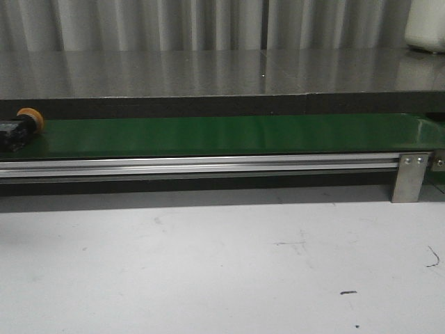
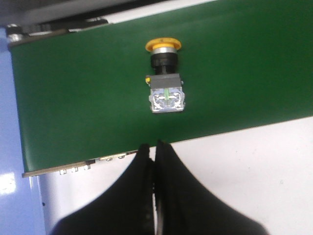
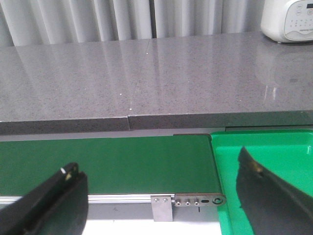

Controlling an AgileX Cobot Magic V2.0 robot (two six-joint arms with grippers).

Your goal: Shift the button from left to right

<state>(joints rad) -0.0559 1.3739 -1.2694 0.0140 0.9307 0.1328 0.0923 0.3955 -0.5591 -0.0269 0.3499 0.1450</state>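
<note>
1. One button (image 2: 165,78), lying on its side on the belt, orange cap on a dark body.
2. One green conveyor belt (image 1: 229,136), with one aluminium side rail (image 1: 201,166).
3. One metal bracket (image 1: 409,177) at the rail's end, two screws visible in it.
4. One green tray (image 3: 274,161) beside the belt end.
5. One white appliance (image 3: 288,19) on the grey counter (image 3: 146,78).
6. Two grippers: left gripper (image 2: 154,161) with fingers pressed together, right gripper (image 3: 161,181) with fingers wide apart.
7. One white bench (image 1: 222,264).
</note>
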